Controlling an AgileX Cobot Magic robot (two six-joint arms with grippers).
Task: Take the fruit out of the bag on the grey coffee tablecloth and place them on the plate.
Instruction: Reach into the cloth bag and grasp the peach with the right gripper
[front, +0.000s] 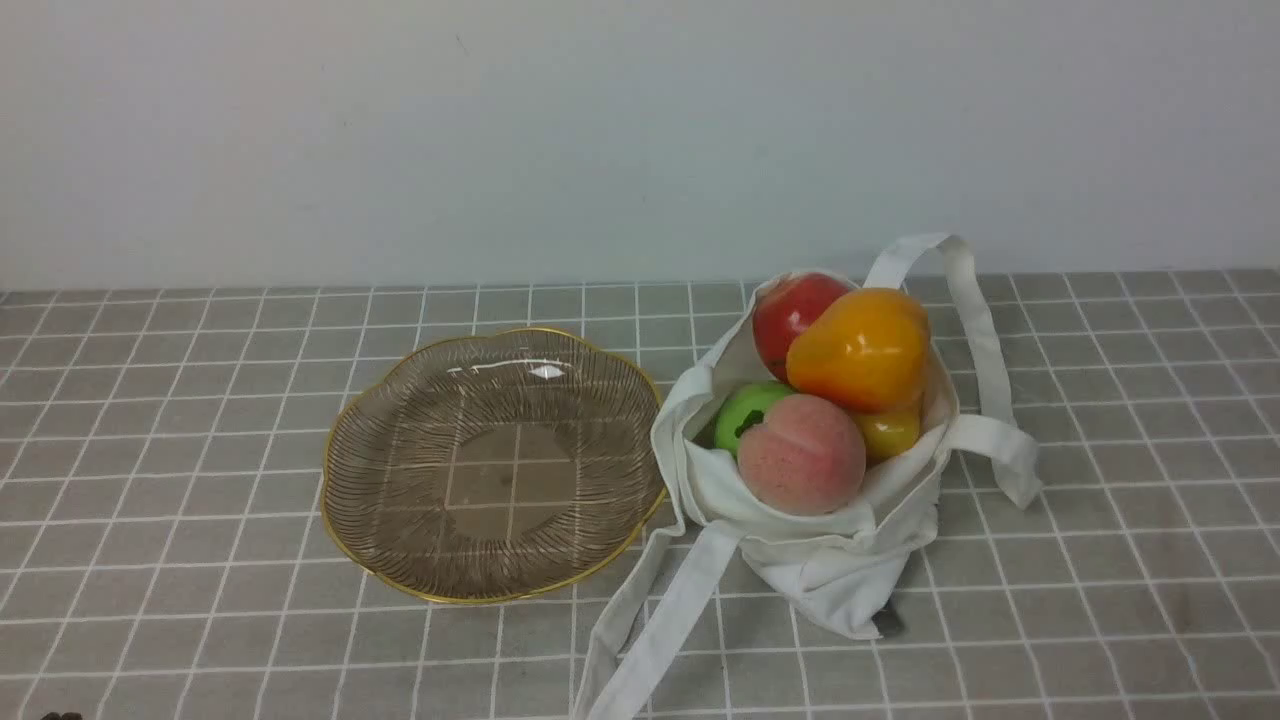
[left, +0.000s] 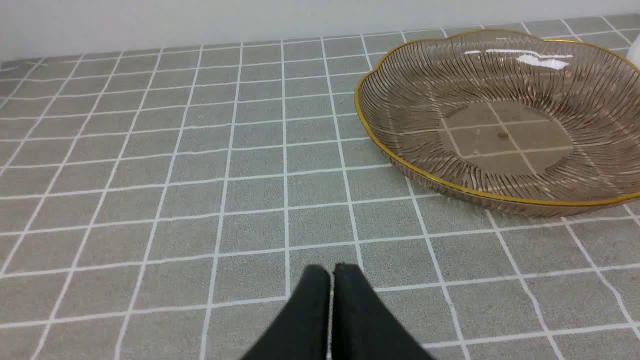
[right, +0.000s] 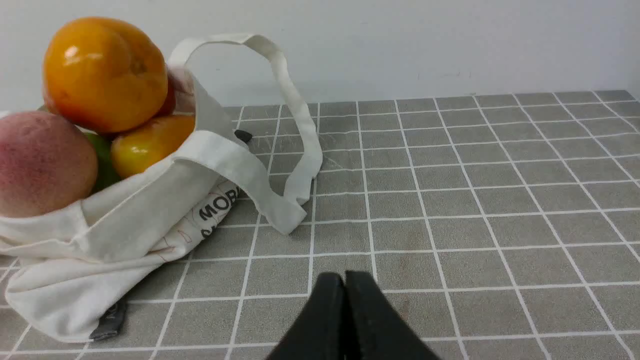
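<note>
The white cloth bag lies open on the grey checked tablecloth, right of centre. In it are a pink peach, a green apple, a red apple, a large yellow-orange pear on top and a second pear beneath it. The ribbed brownish glass plate with a gold rim stands empty just left of the bag. The left gripper is shut and empty above bare cloth near the plate. The right gripper is shut and empty, beside the bag.
One bag strap loops up and over to the right; the other trails toward the front edge. A plain white wall closes the back of the table. Neither arm shows in the front view.
</note>
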